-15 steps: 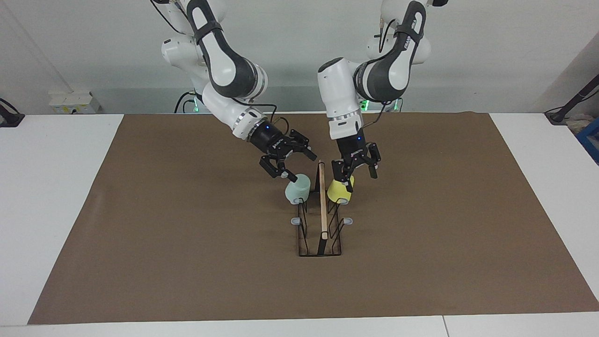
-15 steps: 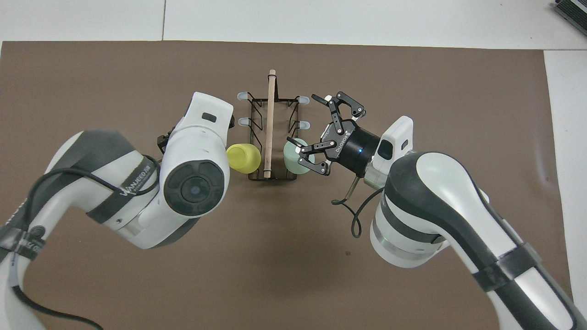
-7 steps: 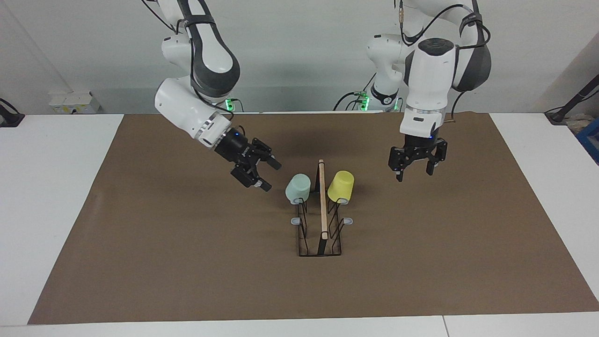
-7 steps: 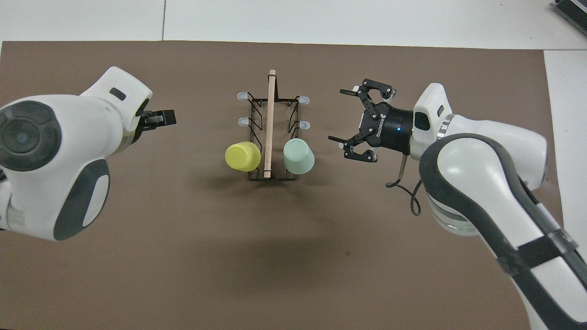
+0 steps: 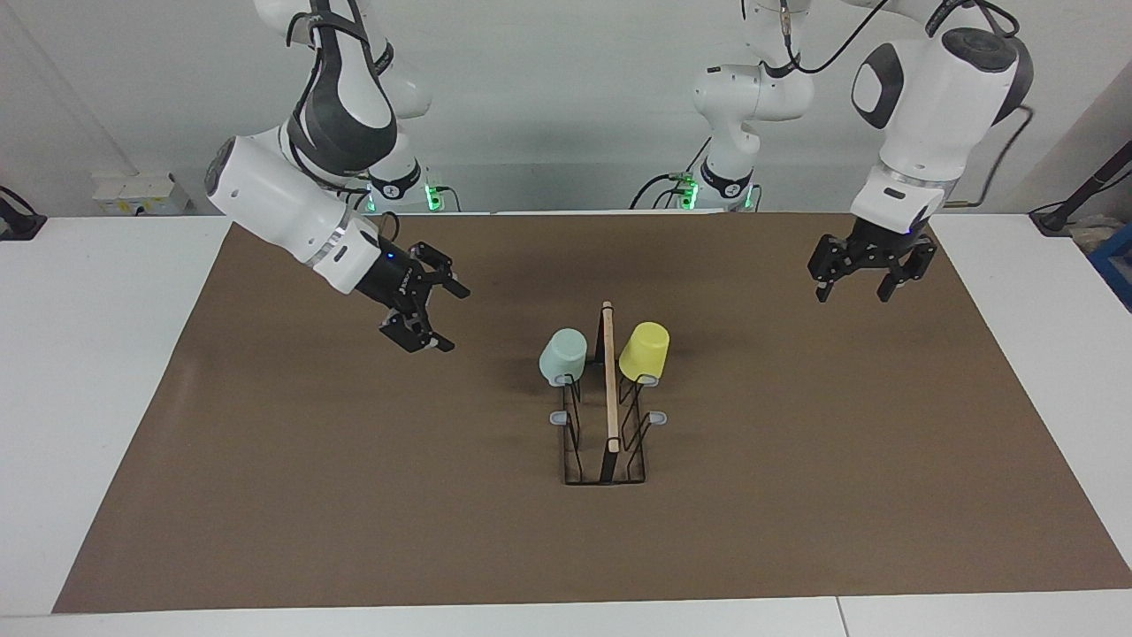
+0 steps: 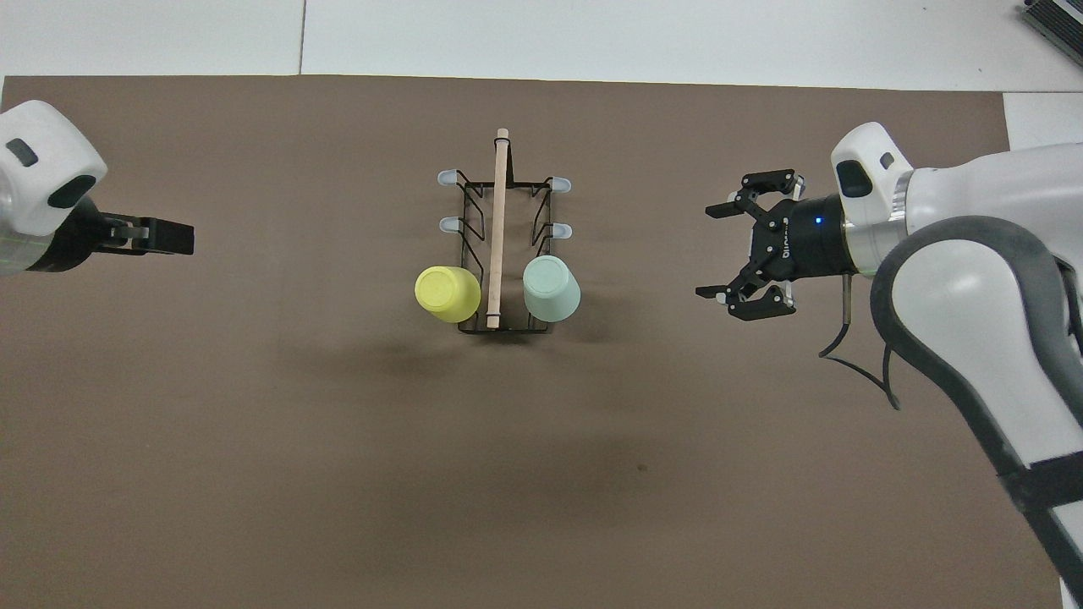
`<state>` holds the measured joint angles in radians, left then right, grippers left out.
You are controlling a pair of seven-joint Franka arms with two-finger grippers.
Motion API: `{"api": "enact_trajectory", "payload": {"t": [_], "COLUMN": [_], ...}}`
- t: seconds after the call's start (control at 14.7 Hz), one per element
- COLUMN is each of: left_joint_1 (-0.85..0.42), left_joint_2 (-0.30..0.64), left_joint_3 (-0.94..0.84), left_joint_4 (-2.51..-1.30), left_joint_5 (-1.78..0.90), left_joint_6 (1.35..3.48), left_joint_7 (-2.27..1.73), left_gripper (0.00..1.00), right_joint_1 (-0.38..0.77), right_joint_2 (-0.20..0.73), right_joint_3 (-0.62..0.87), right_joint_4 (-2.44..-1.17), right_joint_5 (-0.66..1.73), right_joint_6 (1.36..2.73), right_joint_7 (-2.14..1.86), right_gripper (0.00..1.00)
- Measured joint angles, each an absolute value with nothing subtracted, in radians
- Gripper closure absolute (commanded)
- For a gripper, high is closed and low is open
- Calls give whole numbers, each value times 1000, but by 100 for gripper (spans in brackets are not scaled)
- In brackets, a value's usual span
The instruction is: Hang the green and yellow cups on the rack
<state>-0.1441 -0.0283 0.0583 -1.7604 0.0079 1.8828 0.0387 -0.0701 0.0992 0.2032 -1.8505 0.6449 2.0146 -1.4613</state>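
**Both cups hung, our arms clear of the rack**

We see the task as good as done. The green cup (image 5: pixel 563 356) sits mouth down on a prong of the rack (image 5: pixel 606 442), and the yellow cup (image 5: pixel 644 351) sits the same way on the prong just across the wooden rod (image 5: pixel 608 376). Both hang on the pair of prongs nearest to us, the green one on the side toward our right arm, the yellow one on the side toward our left. Neither cup touches the brown mat (image 5: pixel 354 495). The yellow cup leans a little outward from the rod, the green one in toward it, yet both look seated well enough to stay.

Four prongs remain bare, but the task names only these two cups, so we judge that nothing is left to hang.

Our right gripper (image 5: pixel 433 317) hovers over the mat, well apart from the green cup, its fingers spread wide and holding nothing. Our left gripper (image 5: pixel 860 280) hangs over the mat near the end of the table by our left arm, well apart from the yellow cup, likewise spread and empty.

What is left, as we judge it, is only to bring both arms home. The one risk we see is a cup slipping off its tilted prong.
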Motion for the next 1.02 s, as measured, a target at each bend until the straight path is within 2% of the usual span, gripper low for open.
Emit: {"api": "enact_trajectory", "payload": {"t": [0.41,0.48,1.02], "left_joint_1": [-96,-94,-94], "left_joint_2": [27,36,29], "left_joint_3": [58,58,57], "left_joint_4": [-1566,-1552,-1556], "left_joint_5": [-11,-12,-17], "left_joint_6": [1655,1633,1550], "left_joint_7": [147,154,161], "left_gripper": [4,0,0], "right_joint_1": [-125,-136,-148], "right_joint_2": [88,83,34], "right_joint_3": [202,201,211], "right_joint_4": [-1698,-1676,-1641], "right_joint_5": [377,357,210], "right_joint_6": [1735,1700,1529], "right_joint_7": [-983,-920,-452], "right_gripper": [0,0,0]}}
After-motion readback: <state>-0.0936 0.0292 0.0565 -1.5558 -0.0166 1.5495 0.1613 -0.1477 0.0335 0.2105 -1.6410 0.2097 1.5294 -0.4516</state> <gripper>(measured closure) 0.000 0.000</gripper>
